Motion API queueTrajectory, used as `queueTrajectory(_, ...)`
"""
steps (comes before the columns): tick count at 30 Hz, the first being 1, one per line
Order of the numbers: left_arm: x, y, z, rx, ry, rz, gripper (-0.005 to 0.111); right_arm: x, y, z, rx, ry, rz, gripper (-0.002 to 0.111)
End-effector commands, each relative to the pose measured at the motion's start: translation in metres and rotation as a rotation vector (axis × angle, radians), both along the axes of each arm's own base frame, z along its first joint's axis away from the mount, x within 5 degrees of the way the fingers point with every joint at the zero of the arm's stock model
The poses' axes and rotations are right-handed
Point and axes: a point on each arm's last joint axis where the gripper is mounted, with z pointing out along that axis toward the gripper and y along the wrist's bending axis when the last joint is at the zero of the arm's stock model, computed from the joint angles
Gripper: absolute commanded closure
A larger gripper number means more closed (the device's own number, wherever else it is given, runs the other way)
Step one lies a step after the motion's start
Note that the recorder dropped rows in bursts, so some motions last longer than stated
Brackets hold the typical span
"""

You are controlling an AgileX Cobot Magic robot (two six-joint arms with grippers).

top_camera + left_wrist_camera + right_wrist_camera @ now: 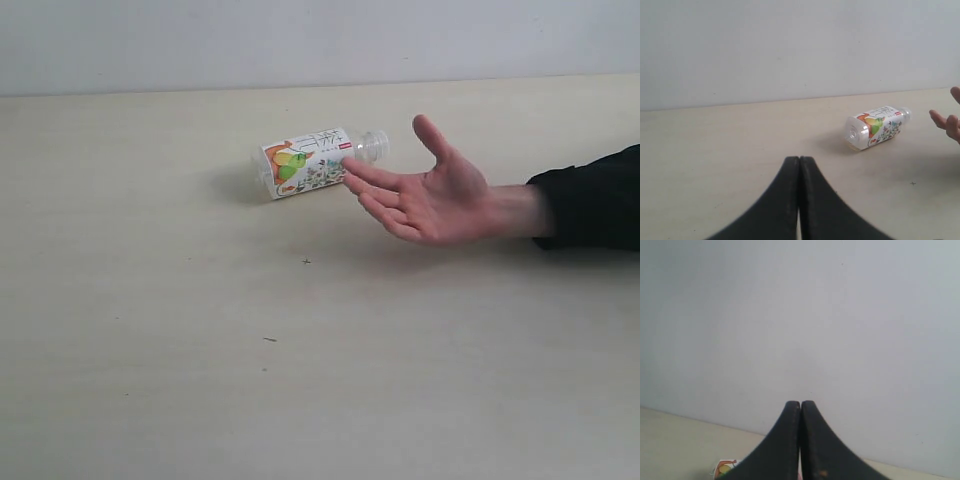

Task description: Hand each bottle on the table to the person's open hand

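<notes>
One clear bottle with an orange-green fruit label [312,160] lies on its side on the pale beige table [200,350], uncapped neck toward the person's hand. That open hand [430,195] hovers palm up just right of the bottle, fingertips near its neck. The left wrist view shows the same bottle [875,127] ahead of my left gripper [799,159], which is shut and empty. My right gripper [800,403] is shut too, with a corner of the bottle's label [726,468] beside its fingers. Neither gripper appears in the exterior view. The other bottles are out of view.
A dark sleeve [590,195] reaches in from the right edge. A pale wall [300,40] runs behind the table's far edge. A few tiny dark specks [306,261] dot the tabletop.
</notes>
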Motion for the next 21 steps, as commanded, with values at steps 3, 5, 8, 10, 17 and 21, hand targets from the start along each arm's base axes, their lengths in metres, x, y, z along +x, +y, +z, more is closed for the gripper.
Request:
queueTrajectory(3,0.000,0.000,0.001,-0.009,-0.009,-0.001,0.107,-0.001,-0.001,0.000,0.002,-0.013,-0.004,0.108)
queueTrajectory(5,0.000,0.000,0.001,-0.009,-0.009,-0.001,0.107,-0.001,-0.002,0.002,0.001,-0.038,-0.016,0.108)
queueTrajectory(8,0.000,0.000,0.001,-0.009,-0.009,-0.001,0.107,-0.001,-0.002,0.004,-0.071,-0.086,-0.040,0.108)
queueTrajectory(10,0.000,0.000,0.001,-0.009,-0.009,-0.001,0.107,0.000,-0.002,0.002,-0.097,-0.081,-0.038,0.108)
queueTrajectory(17,0.000,0.000,0.001,-0.009,-0.009,-0.001,0.107,0.029,-0.003,0.017,0.039,-0.071,-0.156,0.108)
queueTrajectory(21,0.000,0.000,0.001,-0.009,-0.009,-0.001,0.107,0.071,0.006,0.041,-0.093,-0.003,-0.259,0.108)
